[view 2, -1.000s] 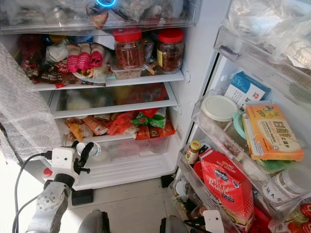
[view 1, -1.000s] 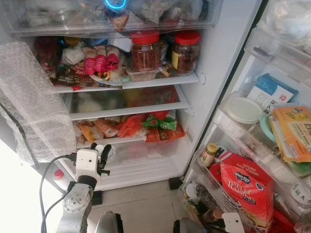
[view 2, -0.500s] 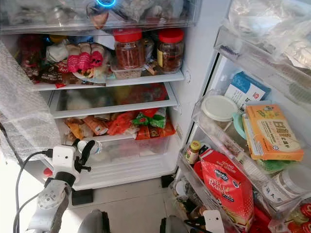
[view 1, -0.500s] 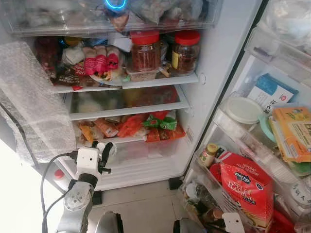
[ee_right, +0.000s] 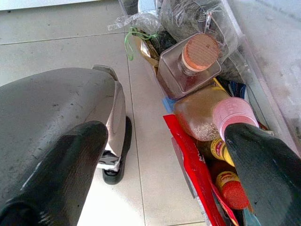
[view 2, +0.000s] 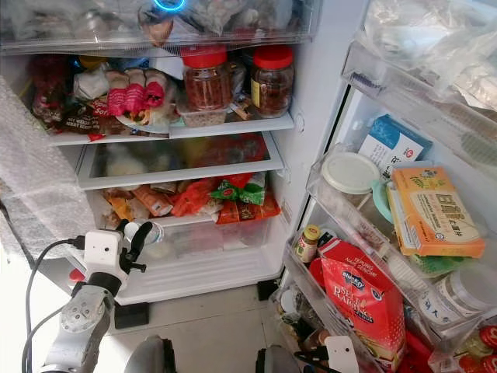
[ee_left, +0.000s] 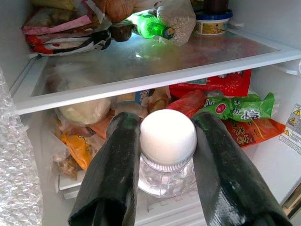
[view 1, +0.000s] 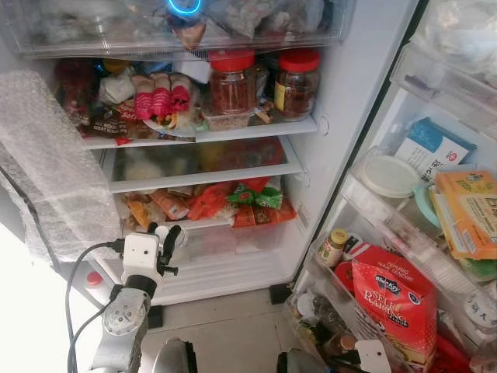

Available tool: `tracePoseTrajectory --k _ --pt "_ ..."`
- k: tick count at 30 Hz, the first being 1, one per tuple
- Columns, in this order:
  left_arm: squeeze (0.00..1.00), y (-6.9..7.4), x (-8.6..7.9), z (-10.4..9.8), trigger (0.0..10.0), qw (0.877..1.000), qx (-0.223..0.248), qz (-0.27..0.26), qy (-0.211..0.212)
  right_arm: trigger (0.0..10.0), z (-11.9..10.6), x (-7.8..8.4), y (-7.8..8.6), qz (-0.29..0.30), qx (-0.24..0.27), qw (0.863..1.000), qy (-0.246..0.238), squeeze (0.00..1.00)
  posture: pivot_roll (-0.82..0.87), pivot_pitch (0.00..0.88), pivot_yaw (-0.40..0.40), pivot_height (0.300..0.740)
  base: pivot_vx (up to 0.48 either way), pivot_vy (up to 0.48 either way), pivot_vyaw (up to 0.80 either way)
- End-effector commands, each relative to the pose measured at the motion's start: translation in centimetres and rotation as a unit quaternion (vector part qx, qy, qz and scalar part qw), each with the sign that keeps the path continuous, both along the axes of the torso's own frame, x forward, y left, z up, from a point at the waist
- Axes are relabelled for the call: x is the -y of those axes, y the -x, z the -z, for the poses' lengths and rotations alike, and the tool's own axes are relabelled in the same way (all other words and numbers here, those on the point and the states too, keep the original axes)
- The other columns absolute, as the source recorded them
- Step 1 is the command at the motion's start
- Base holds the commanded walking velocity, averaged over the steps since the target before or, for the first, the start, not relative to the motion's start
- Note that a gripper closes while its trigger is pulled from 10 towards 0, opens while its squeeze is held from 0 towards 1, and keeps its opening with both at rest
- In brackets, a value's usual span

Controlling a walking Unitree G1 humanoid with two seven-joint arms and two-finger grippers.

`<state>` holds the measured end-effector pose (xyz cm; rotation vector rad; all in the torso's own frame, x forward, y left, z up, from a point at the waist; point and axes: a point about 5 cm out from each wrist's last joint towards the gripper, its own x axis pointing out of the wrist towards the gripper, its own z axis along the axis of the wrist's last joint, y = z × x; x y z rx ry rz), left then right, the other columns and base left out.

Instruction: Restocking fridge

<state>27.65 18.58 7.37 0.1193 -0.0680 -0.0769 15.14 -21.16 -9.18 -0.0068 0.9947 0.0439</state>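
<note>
1. Clear plastic and a white cap: in the left eye view a small bottle (view 1: 172, 235) sits between the black fingers of the left gripper (view 1: 161, 237), raised in front of the fridge's (view 1: 342, 93) low drawer (view 1: 233, 242), under the shelf of snack packets (view 1: 233, 202).
2. The right eye view shows the same grip beside the bubble wrap (view 2: 39, 179); two red-lidded jars (view 2: 206, 78) stand on the upper shelf, and a red bag (view 2: 365, 299) fills the door bin.
3. In the left wrist view both fingers (ee_left: 113, 174) press the sides of the bottle's cap, closed on it.
4. In the right wrist view the right gripper (ee_right: 164, 165) hangs spread wide and empty over the tiled floor (ee_right: 56, 47), near a cork-stoppered jar (ee_right: 188, 66).
</note>
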Motion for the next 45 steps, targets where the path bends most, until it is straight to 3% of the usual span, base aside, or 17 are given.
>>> tracePoseTrajectory --k 1,37,45 --pt "0.00 -0.26 0.13 -0.75 10.0 1.000 0.018 0.005 -0.003 10.0 0.03 -0.83 -0.23 -0.013 0.002 1.000 -0.016 0.00 -0.09 0.080 -0.029 0.648 0.000 0.000 0.00" --pt "0.00 -0.36 0.35 -0.79 10.0 1.000 0.018 0.011 -0.002 10.0 0.04 -0.87 -0.22 -0.017 0.000 1.000 -0.017 0.00 -0.09 0.081 -0.028 0.648 0.228 0.000 0.16" --pt "0.00 -0.39 1.01 -0.62 10.0 0.999 0.008 0.039 0.009 10.0 0.07 -0.90 -0.17 -0.015 -0.002 1.000 -0.021 0.00 -0.09 0.081 -0.029 0.648 0.252 0.000 0.00"
